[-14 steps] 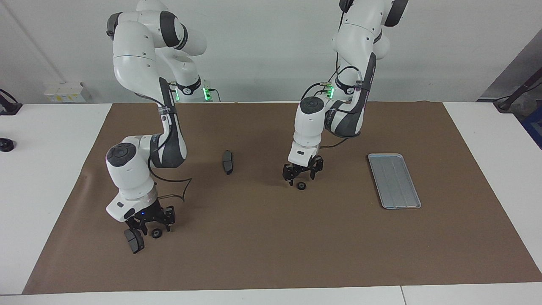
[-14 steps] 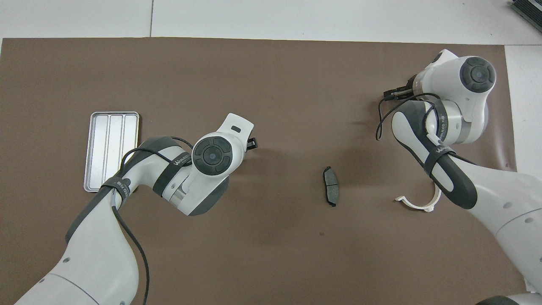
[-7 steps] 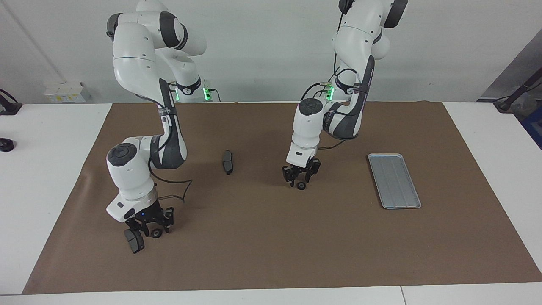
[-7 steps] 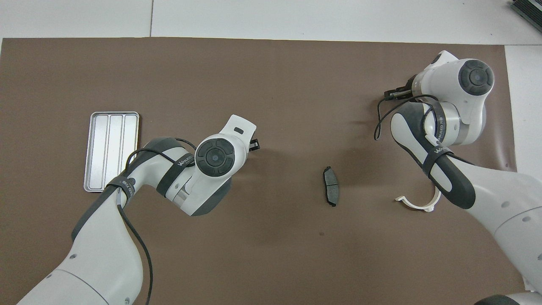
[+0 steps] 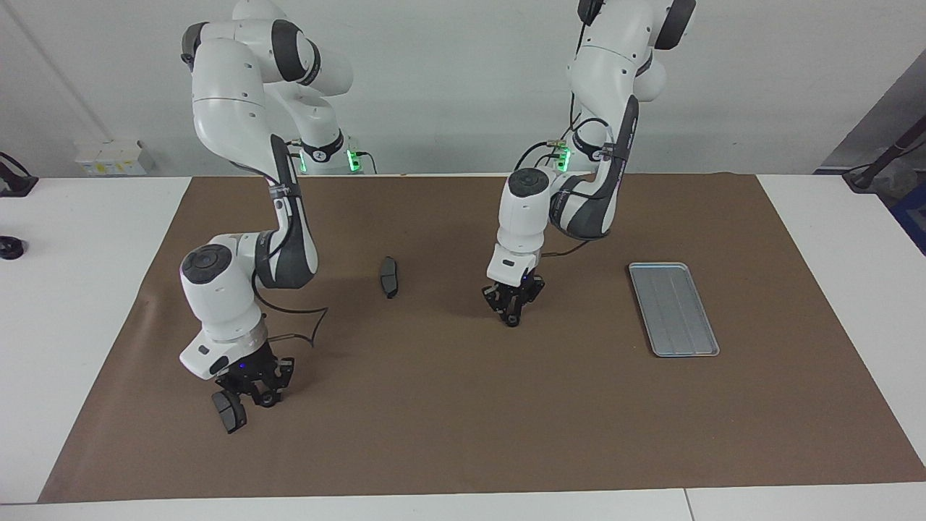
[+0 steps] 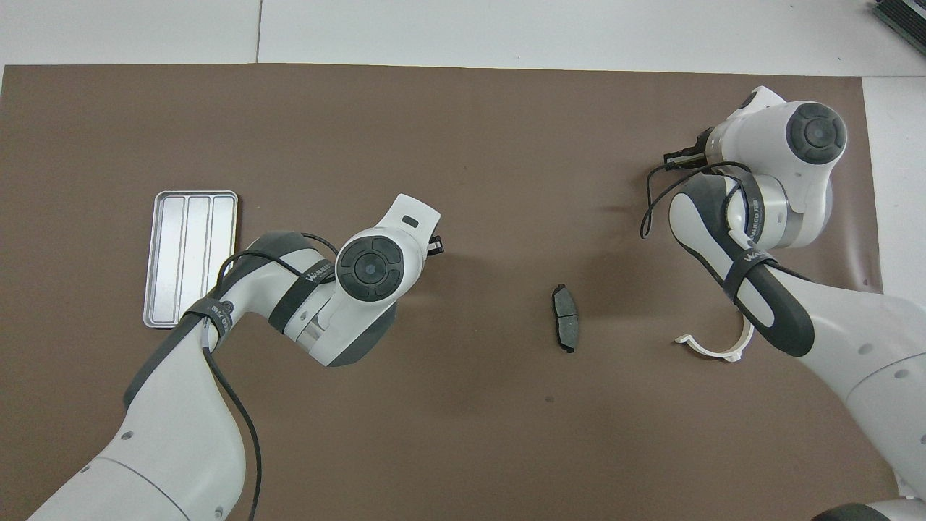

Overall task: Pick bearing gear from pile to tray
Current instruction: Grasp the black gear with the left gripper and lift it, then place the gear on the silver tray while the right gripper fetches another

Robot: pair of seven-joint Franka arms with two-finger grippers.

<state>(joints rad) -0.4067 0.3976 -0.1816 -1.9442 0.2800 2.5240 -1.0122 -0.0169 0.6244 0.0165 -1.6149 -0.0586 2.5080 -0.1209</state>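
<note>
- Both grippers' jaws pinched on small black bearing gears: left gripper [image 5: 513,316] mid-mat, right gripper [image 5: 265,394] at right arm's end.
- Step: grasp. Next, I judge: lift, carry to tray [image 5: 673,308], empty at left arm's end.

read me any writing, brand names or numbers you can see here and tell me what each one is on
"WANJEED": printed in white on the black strap around the left arm, overhead view.
Similar white print on the black strap around the right arm: too small to read with certainty.
Tray, brake pad, brown mat: no writing visible.
Facing view: the arm straps show no readable text.
</note>
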